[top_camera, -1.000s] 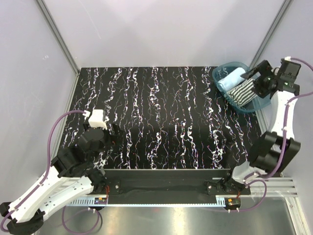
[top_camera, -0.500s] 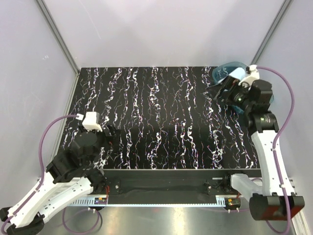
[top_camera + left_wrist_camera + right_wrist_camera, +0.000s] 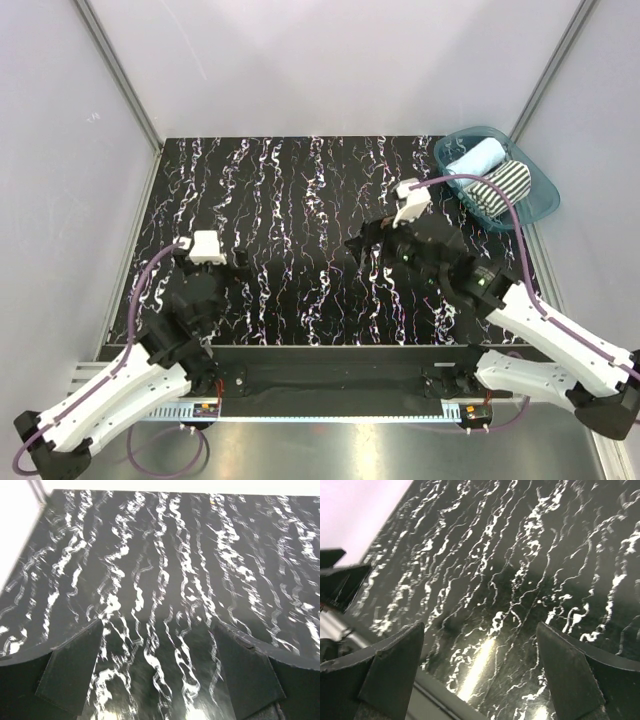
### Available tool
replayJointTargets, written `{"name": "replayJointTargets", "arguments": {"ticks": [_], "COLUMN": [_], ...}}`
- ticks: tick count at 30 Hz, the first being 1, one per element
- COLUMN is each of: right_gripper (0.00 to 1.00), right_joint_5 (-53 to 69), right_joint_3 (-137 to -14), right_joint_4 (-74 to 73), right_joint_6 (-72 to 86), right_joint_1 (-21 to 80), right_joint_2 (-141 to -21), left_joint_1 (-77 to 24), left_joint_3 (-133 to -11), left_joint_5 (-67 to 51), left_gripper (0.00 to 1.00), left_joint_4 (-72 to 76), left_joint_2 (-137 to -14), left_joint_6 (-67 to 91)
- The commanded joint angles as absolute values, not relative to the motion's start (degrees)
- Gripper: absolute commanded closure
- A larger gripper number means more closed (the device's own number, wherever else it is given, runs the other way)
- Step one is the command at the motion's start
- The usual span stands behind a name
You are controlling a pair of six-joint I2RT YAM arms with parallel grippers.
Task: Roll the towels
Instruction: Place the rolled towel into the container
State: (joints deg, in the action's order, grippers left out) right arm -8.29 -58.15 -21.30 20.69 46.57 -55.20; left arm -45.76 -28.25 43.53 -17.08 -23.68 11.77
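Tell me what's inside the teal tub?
Inside the tub, a light blue towel and a striped towel lie side by side. They hide most of the tub's floor.

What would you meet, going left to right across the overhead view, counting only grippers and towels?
left gripper → right gripper → light blue towel → striped towel

The left arm (image 3: 112, 385) and right arm (image 3: 556, 333) hover, jaws wide
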Motion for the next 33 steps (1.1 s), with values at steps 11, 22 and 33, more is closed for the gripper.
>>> {"name": "replayJointTargets", "arguments": {"ticks": [11, 22, 33], "right_gripper": [0.00, 0.00, 0.00], "right_joint_5": [-47.89, -55.55, -32.18], "right_joint_3": [-51.86, -44.83, -40.87], "right_joint_4": [-22.06, -21.10, -12.14], "right_joint_6": [18.81, 16.09, 15.82], "right_joint_1": [64.86, 64.78, 38.00], "right_joint_2": [-46.52, -45.35, -46.05], "left_joint_1": [-22.96, -13.19, -9.41], "left_joint_3": [-13.89, -5.01, -9.23], "left_joint_5": [44.12, 35.43, 24.72], "left_gripper": [0.01, 0.01, 0.01], "left_joint_4": [23.55, 54.39, 59.91], "left_joint_2": [-34.78, -55.85, -66.61], "left_joint_6": [3.08, 1.94, -2.81]}}
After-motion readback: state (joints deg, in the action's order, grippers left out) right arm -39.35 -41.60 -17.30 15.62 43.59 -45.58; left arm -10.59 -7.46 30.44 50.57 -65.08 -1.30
